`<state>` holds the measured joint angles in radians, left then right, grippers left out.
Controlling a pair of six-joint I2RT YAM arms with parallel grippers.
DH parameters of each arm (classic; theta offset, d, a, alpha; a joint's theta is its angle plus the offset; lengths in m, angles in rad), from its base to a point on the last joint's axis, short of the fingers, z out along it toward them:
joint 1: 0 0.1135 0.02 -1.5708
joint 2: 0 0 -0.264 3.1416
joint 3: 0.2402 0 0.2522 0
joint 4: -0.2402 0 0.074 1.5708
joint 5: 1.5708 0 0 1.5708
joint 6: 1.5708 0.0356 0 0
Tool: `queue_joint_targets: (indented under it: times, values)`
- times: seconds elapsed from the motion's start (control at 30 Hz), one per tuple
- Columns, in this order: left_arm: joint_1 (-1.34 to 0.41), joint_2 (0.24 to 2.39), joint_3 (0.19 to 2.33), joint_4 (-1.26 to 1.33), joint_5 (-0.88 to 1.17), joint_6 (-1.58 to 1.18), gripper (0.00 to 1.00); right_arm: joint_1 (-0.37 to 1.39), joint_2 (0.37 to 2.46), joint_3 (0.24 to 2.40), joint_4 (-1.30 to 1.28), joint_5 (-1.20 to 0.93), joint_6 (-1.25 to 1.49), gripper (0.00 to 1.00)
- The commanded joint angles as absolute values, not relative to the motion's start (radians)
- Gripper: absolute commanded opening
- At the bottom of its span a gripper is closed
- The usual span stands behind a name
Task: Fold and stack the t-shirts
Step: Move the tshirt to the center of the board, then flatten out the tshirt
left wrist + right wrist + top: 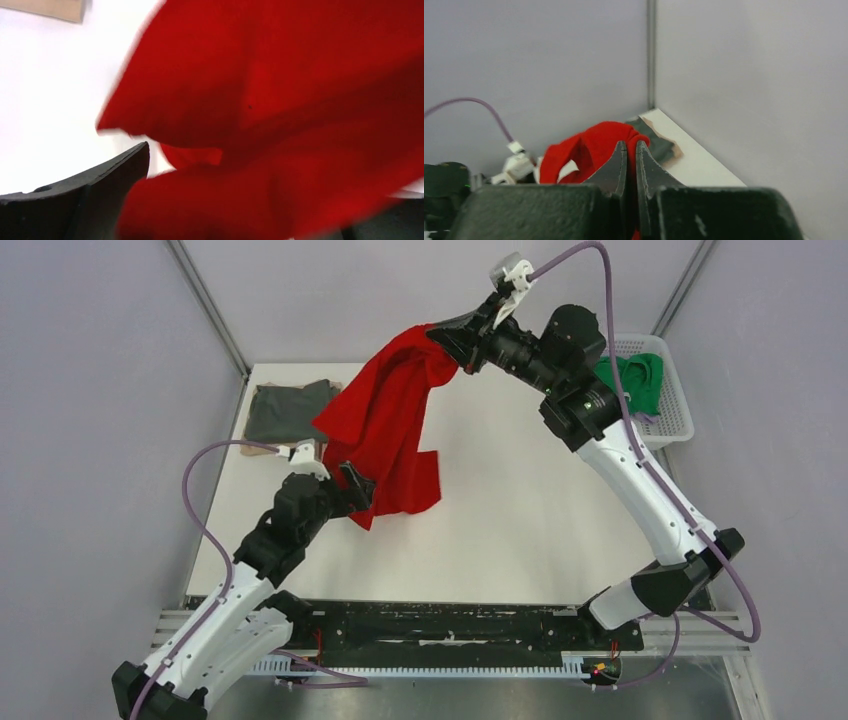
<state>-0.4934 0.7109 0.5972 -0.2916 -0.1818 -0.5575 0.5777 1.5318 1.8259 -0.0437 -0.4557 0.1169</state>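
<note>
A bright red t-shirt hangs from my right gripper, which is raised over the far side of the table and shut on the shirt's top edge. In the right wrist view the jaws pinch red cloth. The shirt's lower part trails onto the white table. My left gripper stands open at the shirt's lower left edge; in its wrist view red cloth fills the gap between the black fingers. A folded dark grey t-shirt lies at the far left on a tan one.
A white lattice basket stands at the far right of the table with a green t-shirt in it. Grey walls and metal posts enclose the table on three sides. The arms' mounting rail runs along the near edge.
</note>
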Motion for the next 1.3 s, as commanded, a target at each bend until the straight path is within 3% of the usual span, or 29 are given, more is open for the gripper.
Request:
queue_joint_targets:
  times: [0.0,0.17,0.2,0.33,0.4,0.57,0.9,1.27]
  values:
    - [-0.496,0.673,0.592,-0.305,-0.253,-0.610,1.00,0.567,1.385,1.653,-0.114,-0.119,-0.008,0.00]
    - [-0.496,0.684,0.590,-0.297,-0.248,-0.624,1.00,0.544,1.173,1.170,-0.104,0.317,-0.026,0.01]
    - [-0.495,0.692,0.590,-0.295,-0.243,-0.627,1.00,0.541,1.132,1.063,-0.073,0.375,-0.015,0.07]
    - [-0.497,0.742,0.602,-0.292,-0.201,-0.633,1.00,0.532,1.056,0.719,-0.089,0.531,0.058,0.77]
    - [-0.495,0.771,0.597,-0.280,-0.161,-0.645,1.00,0.531,1.052,0.658,-0.159,0.618,0.126,0.97]
    - [-0.496,0.867,0.568,-0.250,-0.050,-0.679,1.00,0.529,1.050,0.641,-0.217,0.697,0.144,0.98]
    - [-0.496,0.948,0.492,-0.245,0.064,-0.742,0.99,0.529,1.208,0.689,0.066,0.247,-0.009,0.98]
    - [-0.496,1.075,0.477,-0.176,0.004,-0.700,0.81,0.526,1.615,1.026,0.069,0.161,-0.034,0.98]
